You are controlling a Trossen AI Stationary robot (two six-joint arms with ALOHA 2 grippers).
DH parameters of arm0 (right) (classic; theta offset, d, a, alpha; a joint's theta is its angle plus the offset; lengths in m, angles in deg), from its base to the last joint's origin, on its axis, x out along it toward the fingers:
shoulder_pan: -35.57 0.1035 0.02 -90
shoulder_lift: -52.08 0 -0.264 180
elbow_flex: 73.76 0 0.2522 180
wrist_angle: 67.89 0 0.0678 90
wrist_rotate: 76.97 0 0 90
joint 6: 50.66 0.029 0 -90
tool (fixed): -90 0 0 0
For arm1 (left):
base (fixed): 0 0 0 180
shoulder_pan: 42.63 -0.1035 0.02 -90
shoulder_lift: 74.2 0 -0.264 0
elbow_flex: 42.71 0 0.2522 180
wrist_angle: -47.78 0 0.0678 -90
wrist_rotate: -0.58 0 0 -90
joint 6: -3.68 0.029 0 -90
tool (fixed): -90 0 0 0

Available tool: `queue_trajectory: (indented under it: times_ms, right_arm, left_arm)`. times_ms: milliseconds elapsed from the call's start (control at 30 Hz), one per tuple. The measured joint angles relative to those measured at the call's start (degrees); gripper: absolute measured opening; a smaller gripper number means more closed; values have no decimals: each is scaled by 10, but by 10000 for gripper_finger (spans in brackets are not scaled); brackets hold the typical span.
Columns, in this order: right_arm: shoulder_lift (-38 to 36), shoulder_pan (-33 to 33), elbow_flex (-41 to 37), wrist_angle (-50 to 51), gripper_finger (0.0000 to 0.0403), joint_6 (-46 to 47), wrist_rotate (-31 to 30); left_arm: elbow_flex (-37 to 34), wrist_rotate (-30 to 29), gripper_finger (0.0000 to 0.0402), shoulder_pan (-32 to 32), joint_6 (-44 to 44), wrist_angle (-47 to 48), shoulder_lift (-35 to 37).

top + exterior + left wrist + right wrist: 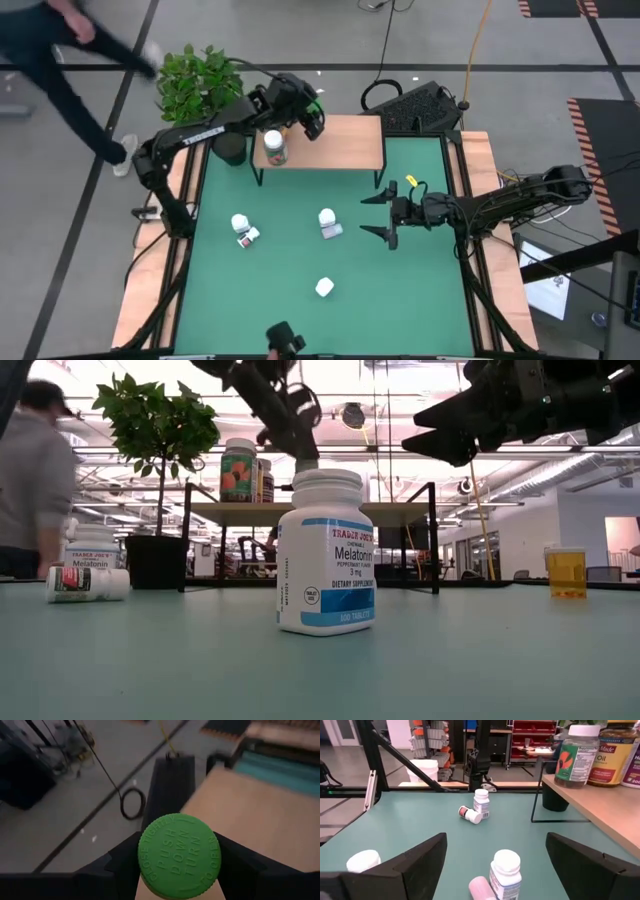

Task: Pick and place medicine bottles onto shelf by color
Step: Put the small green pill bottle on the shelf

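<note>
Green-capped bottle (179,856) between left gripper (170,870) fingers

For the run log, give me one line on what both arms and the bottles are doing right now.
left gripper: over shelf, fingers on green-capped bottle | right gripper: open above table, holding nothing | white-capped bottles: on table

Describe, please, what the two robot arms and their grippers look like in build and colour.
Both arms are dark, jointed and slim. The left arm carries a white label strip. The right gripper has two black, tapering, wedge-shaped fingers, with a yellow fitting behind them.
</note>
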State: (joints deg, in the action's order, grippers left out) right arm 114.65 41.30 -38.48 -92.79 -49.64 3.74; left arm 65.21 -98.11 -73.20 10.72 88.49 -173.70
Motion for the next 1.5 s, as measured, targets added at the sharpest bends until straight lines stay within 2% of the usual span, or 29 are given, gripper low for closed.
queue_trajectory:
  times_ms: [200, 400, 633, 867, 1133, 1500]
  right_arm:
    - [0, 0, 0, 4, 336, -6, -13]
    - [0, 0, 0, 8, 336, -7, -14]
    - [0, 0, 0, 8, 336, -7, -14]
    - [0, 0, 0, 8, 336, -7, -14]
    - [0, 0, 0, 8, 336, -6, -14]
    - [0, 0, 0, 8, 336, -6, -14]
  left_arm:
    - [1, 3, 207, -10, 5, 8, -15]
    - [1, 3, 223, -19, -2, 15, -16]
    - [1, 1, 213, -24, -13, 18, -21]
    - [0, -2, 229, -24, -12, 20, -28]
    - [1, -8, 218, -23, -7, 25, -33]
    - [1, -6, 250, -21, -17, 21, -33]
